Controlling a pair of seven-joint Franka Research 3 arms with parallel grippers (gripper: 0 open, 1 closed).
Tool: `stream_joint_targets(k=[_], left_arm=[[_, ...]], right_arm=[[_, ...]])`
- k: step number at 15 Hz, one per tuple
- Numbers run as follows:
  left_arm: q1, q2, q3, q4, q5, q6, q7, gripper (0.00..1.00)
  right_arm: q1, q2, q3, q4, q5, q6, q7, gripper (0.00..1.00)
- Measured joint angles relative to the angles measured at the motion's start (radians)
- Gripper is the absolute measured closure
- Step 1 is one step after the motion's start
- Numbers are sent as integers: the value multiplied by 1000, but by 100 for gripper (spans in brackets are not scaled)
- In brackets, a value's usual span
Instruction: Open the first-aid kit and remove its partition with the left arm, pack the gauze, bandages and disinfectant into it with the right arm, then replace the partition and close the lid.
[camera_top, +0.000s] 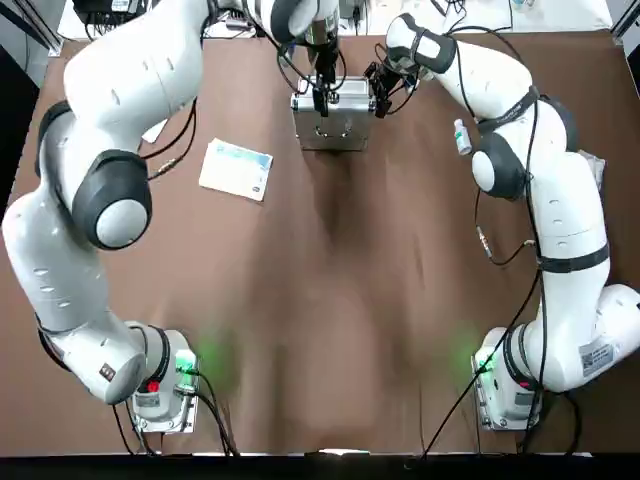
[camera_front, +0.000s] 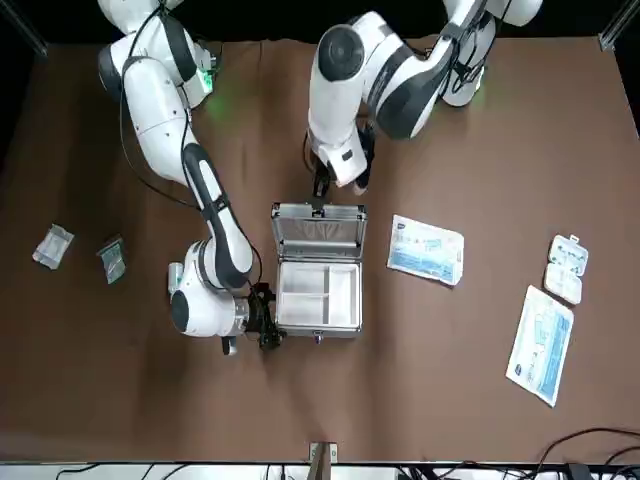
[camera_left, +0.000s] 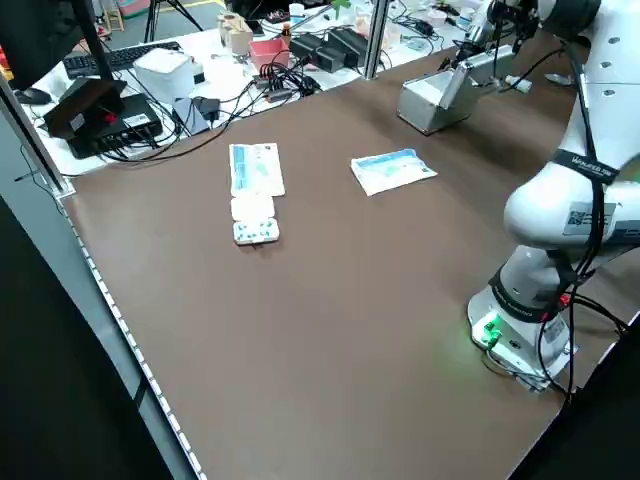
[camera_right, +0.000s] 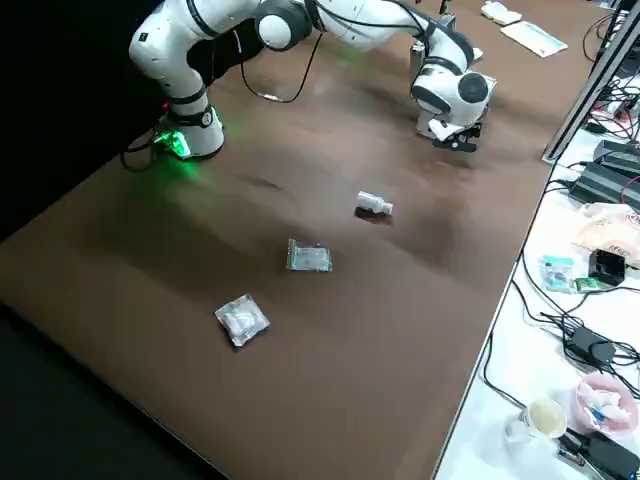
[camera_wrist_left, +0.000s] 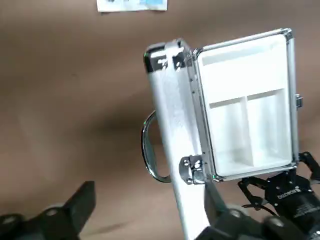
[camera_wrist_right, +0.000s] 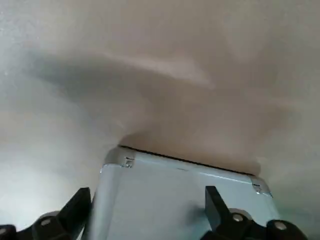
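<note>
though already swung up on its hinge, lid only the first part done: partition seated inside the first-aid kit at the centre of the front view, pale, split into compartments, not yet lifted out

left gripper just above the lid's free edge in that frame; fingers spread wide in the left wrist view, clamped on nothing, with the lid's edge and curved handle running up between them

right gripper close against the kit's lower left corner in the front view, fingers apart with the kit's wall between them; cannot tell whether touching

judged step: going for the partition with the left arm. partition lower in the front view than the raised lid, so lid standing between the left fingers and the tray; long axis seemingly across the kit, parallel to the hinge. probably calls for coming over the lid's edge and down into the open box. right gripper nearer the tray, yet that job assigned to the left

disinfectant lying on the table at the right of the top view, well apart from the kit; two small packets at the far left of the front view; blue-and-white packet just right of the kit
</note>
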Motion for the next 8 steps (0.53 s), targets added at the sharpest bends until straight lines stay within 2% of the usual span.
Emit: stream_joint_targets(k=[1,3,8], left_arm=[[3,-10,3,0,0,-7,17,0],[13,-20,6,1,1,-11,79,0],[63,-26,11,27,1,-9,422,0]], right_arm=[[-3,0,1,3,1,-5,1,1],[-15,-7,4,15,7,-21,4,1],[-81,-58,-9,29,-5,-35,2,1]])
